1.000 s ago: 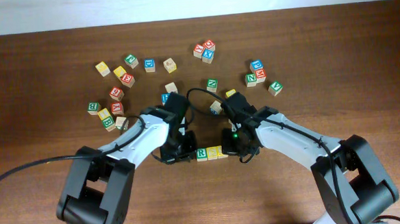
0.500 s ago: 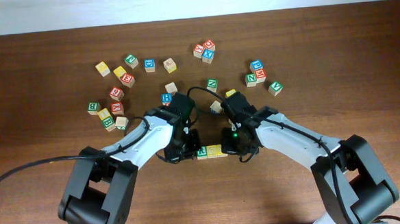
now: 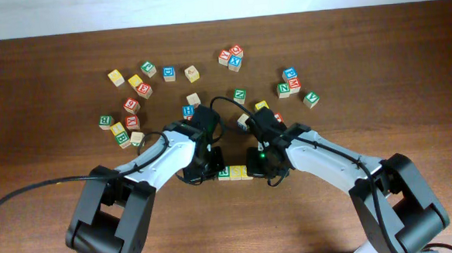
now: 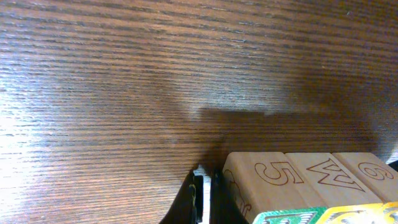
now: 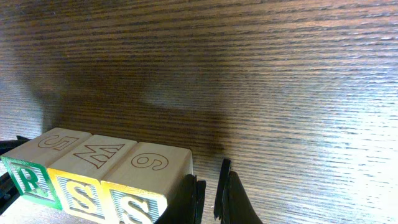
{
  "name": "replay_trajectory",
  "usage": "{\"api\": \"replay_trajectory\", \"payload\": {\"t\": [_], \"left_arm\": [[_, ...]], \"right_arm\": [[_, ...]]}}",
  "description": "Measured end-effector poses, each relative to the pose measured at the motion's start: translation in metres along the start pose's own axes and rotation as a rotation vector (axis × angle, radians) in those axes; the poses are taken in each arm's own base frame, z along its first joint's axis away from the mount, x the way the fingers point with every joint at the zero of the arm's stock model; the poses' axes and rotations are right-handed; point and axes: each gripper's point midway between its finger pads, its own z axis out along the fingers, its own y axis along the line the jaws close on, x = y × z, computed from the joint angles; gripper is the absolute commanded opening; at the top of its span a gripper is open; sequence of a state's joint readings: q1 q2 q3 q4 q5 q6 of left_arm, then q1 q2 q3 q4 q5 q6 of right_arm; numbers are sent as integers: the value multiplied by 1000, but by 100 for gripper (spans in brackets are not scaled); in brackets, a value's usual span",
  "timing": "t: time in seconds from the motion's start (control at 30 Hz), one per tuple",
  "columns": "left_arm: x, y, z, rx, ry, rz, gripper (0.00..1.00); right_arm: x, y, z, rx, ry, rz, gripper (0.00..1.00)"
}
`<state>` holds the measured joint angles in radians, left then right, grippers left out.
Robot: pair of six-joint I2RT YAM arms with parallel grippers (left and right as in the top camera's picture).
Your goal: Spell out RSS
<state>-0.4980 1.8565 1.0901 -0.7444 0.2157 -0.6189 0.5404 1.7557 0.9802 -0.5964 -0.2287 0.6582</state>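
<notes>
The R cube, first S and second S lay side by side on the bench, near its front middle, between the two arms. In the right wrist view their top faces read R, S, S in order, and the cubes touched with no gap visible between them.

A second earlier the row sat a little further to the robot's right and the left claw stood off from the R end. Since then the right claw had nudged the row slightly leftward, while the left claw had come in to meet it. Both claws were pinched fully closed and held nothing. Each was used as a blunt pusher, one at either end of the row. The right claw's nearer finger looked to be touching the second S. The left claw stood just beside the R cube, though actual contact could not be told.

The squeeze had closed and straightened the line, so the word looked spelled. What seemed left was for both claws to back straight off without dragging an end cube askew. The loose cubes lay well apart, toward the bench's far side.
</notes>
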Motion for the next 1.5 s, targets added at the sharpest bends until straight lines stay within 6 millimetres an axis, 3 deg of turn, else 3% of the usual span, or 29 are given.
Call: {"api": "replay_trajectory", "payload": {"t": [0.63, 0.9, 1.03, 1.17, 1.33, 1.4, 1.5], "left_arm": [[3, 3, 0, -12, 10, -3, 0], [2, 5, 0, -14, 12, -1, 0], [-1, 14, -3, -21, 17, -19, 0], [-6, 32, -7, -46, 22, -64, 0], [-10, 56, -33, -54, 7, -79, 0], [-9, 58, -51, -44, -13, -77, 0], [-12, 56, -95, -7, -98, -69, 0]], "right_arm": [[-1, 1, 0, -2, -6, -4, 4], [1, -1, 0, 4, 2, -3, 10], [2, -9, -1, 17, 18, 17, 10], [0, -30, -7, 50, 47, 57, 10], [-4, -52, -34, 84, 81, 88, 11], [-3, -52, -60, 80, 71, 80, 15], [-6, -43, -110, 42, -8, 54, 25]]}}
